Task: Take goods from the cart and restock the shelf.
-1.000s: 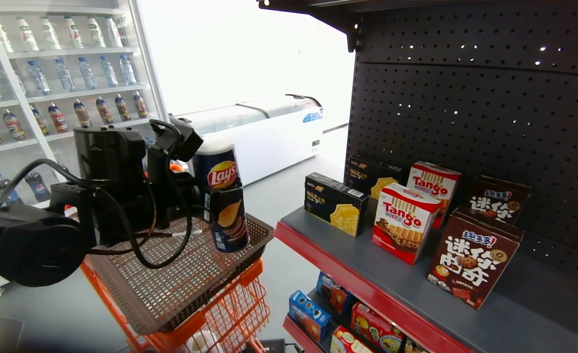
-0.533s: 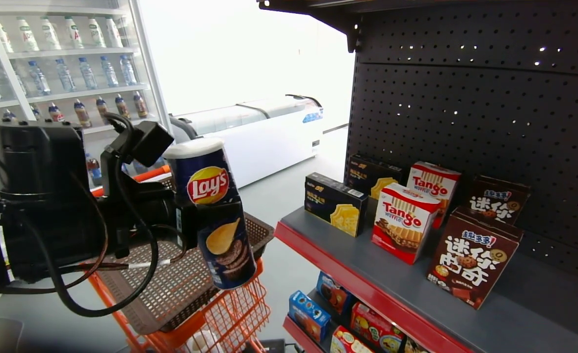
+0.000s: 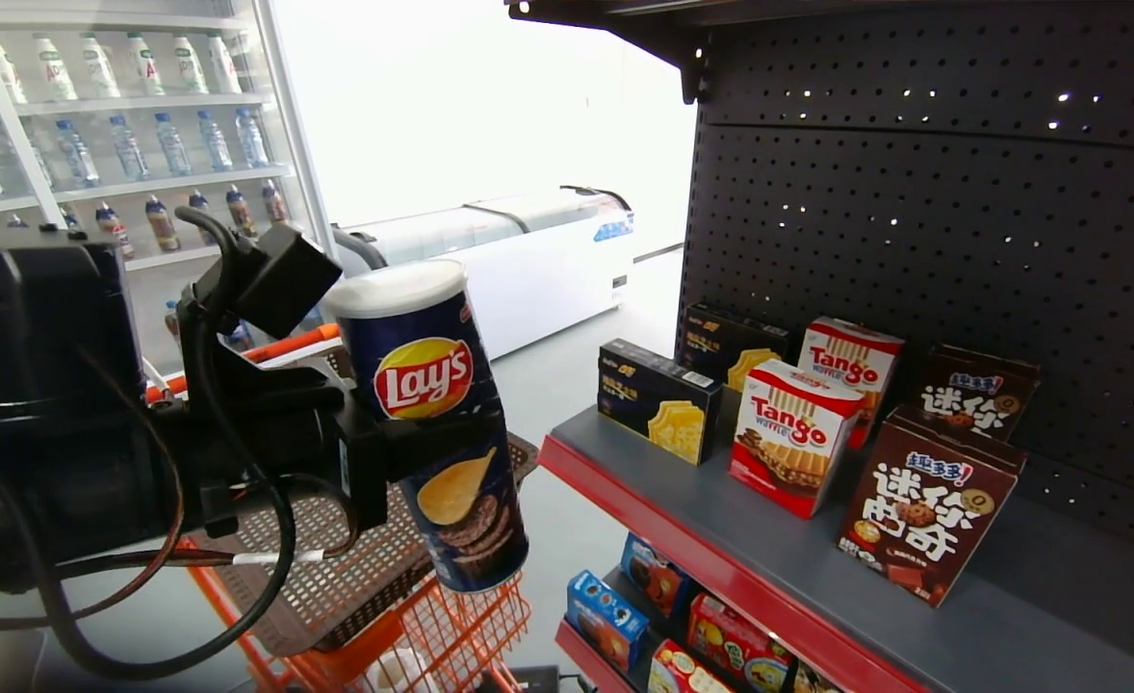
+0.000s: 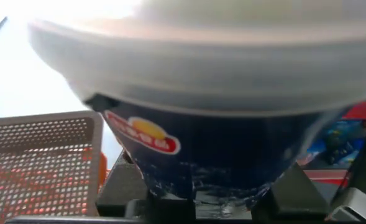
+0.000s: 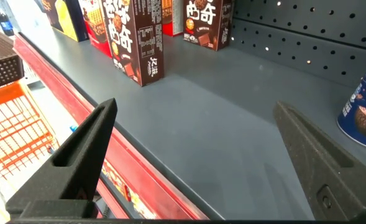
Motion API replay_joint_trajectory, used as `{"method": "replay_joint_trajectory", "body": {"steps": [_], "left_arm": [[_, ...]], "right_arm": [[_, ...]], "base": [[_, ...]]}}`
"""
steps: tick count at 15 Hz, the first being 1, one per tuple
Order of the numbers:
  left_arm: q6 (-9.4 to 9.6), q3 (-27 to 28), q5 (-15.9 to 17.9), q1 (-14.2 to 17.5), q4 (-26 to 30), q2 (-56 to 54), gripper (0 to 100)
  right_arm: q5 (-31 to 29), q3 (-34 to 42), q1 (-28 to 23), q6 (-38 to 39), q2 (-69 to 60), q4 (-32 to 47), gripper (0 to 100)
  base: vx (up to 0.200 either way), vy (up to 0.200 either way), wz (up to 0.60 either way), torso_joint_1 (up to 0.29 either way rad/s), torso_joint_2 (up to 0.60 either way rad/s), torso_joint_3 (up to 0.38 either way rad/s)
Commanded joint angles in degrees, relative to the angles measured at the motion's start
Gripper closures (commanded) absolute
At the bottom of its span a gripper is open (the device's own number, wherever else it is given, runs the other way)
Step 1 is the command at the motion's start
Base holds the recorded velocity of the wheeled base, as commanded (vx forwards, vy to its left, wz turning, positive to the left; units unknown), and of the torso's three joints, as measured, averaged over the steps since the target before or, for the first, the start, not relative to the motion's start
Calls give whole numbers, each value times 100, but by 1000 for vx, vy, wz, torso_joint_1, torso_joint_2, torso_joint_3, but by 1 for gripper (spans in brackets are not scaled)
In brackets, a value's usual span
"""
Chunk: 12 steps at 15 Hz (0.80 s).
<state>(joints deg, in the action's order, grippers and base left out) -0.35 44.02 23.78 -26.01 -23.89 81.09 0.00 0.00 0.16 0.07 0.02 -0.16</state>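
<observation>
My left gripper (image 3: pixel 432 443) is shut on a dark blue chips can (image 3: pixel 432 414) with a white lid, holding it almost upright in the air above the cart's front corner, left of the shelf. In the left wrist view the chips can (image 4: pixel 214 143) is seen close up from its lid end. The grey shelf board (image 3: pixel 721 525) with a red front edge carries rows of snack boxes (image 3: pixel 793 433). My right gripper (image 5: pixel 201 162) stands open over a bare stretch of the shelf board (image 5: pixel 220 130), with nothing between its fingers.
The orange cart (image 3: pixel 451 630) carries a brown mesh tray (image 3: pixel 355 568) under the can. A second blue can (image 5: pixel 364 112) stands on the shelf near the pegboard back. Brown boxes (image 5: pixel 133 37) stand further along. A lower shelf holds more goods (image 3: pixel 615 616). A drinks fridge (image 3: pixel 115 125) stands behind.
My left arm has lifted the chips can off the mesh tray and carried it up and toward the camera and the shelf side.
</observation>
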Motion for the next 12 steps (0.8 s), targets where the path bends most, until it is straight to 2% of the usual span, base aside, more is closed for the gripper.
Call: {"method": "replay_joint_trajectory", "body": {"steps": [1,2,4,7,8,9,10,12], "left_arm": [[0,-16,162,-18,16,-146,100],[0,-16,197,-35,87,-181,100],[79,-7,592,-18,385,-331,100],[422,-16,891,-9,816,-454,100],[554,-16,1181,-35,1045,-551,100],[642,-16,1313,-44,1124,-568,100],[809,-16,1348,-62,1220,-586,100],[862,-25,1357,-123,1238,-603,100]], "right_arm": [[0,0,2,1,-2,-2,0],[0,0,2,1,-2,-2,0],[0,0,2,-7,-2,-2,0],[0,0,2,-7,-2,-2,0],[0,0,2,-7,-2,-2,0],[0,0,2,-7,-2,-2,0],[0,0,2,-7,-2,-2,0],[0,0,2,-7,-2,-2,0]], "base": [[0,0,0,0,0,0],[0,0,0,0,0,0],[0,0,0,0,0,0],[0,0,0,0,0,0],[0,0,0,0,0,0],[0,0,0,0,0,0],[0,0,0,0,0,0],[0,0,0,0,0,0]]}}
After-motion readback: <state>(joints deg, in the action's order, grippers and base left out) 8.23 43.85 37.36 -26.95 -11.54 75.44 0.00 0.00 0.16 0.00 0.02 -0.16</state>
